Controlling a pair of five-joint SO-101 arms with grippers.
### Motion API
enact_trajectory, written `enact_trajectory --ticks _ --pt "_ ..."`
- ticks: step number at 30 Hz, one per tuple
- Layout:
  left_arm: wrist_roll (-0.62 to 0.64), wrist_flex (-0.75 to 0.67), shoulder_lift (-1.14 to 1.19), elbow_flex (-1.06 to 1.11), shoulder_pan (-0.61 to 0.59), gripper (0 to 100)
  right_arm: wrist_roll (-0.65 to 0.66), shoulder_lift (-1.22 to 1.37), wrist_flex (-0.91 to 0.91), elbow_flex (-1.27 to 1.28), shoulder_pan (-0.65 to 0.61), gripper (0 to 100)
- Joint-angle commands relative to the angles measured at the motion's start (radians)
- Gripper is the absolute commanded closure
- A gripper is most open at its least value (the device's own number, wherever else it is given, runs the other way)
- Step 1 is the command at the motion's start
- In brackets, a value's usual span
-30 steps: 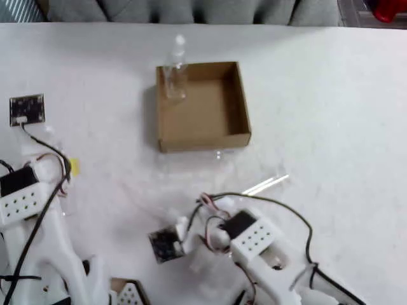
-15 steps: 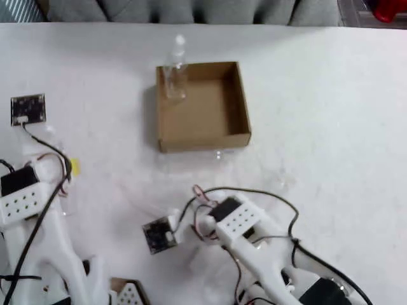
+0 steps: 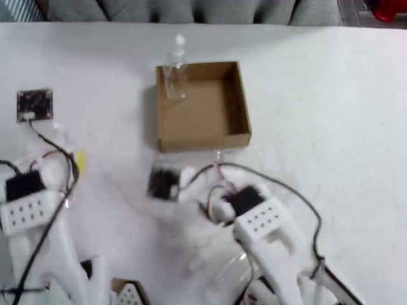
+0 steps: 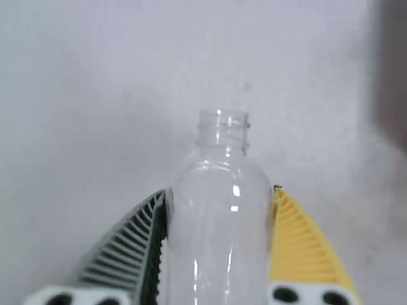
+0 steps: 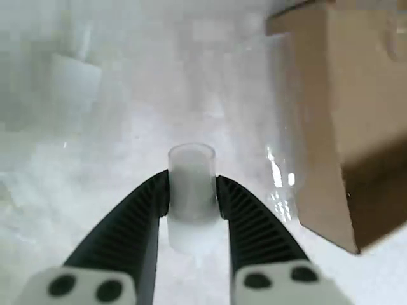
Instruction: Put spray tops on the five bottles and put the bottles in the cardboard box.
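The cardboard box (image 3: 210, 108) sits open at the table's middle; in the right wrist view the box (image 5: 346, 108) is close by. One clear bottle with a spray top (image 3: 173, 70) stands at its far left corner. My left gripper (image 4: 219, 203) is shut on a clear bottle (image 4: 219, 190) with a bare threaded neck, and is at the table's left (image 3: 67, 152). My right gripper (image 5: 193, 190) is shut on a white spray top (image 5: 191, 181), just in front of the box (image 3: 187, 190). Another clear bottle (image 5: 283, 136) lies along the box's front wall.
A whitish object (image 5: 73, 76) stands farther off in the right wrist view. Cables loop over both arms. A dark seat back runs along the table's far edge (image 3: 191, 11). The table's right half is bare white surface (image 3: 331, 114).
My right arm has swung from the front edge towards the box, carrying the spray top. The left arm has shifted slightly farther from the front edge.
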Motion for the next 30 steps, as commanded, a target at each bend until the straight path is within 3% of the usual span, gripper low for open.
enact_trajectory --ticks 1,7,10,16,21,30 --pt "0.08 0.043 -0.191 -0.029 0.101 98 -0.215 -0.134 0.116 -0.133 0.096 98.2" --pt "0.204 0.055 -0.404 -0.029 0.26 98 -0.577 -0.246 0.248 -0.296 0.269 98.1" --pt "0.206 0.049 -0.506 -0.029 0.34 98 -0.658 -0.283 0.249 -0.327 0.334 98.1" --pt "0.244 0.048 -0.656 -0.028 0.456 98 -0.669 -0.344 0.107 -0.325 0.415 98.1" --pt "0.25 -0.044 -0.76 0.025 0.535 98 -0.68 -0.484 -0.012 -0.331 0.426 98.3" --pt "0.253 -0.287 -1.017 0.341 0.645 98 -1.128 -0.714 -0.371 -0.327 0.39 98.3"
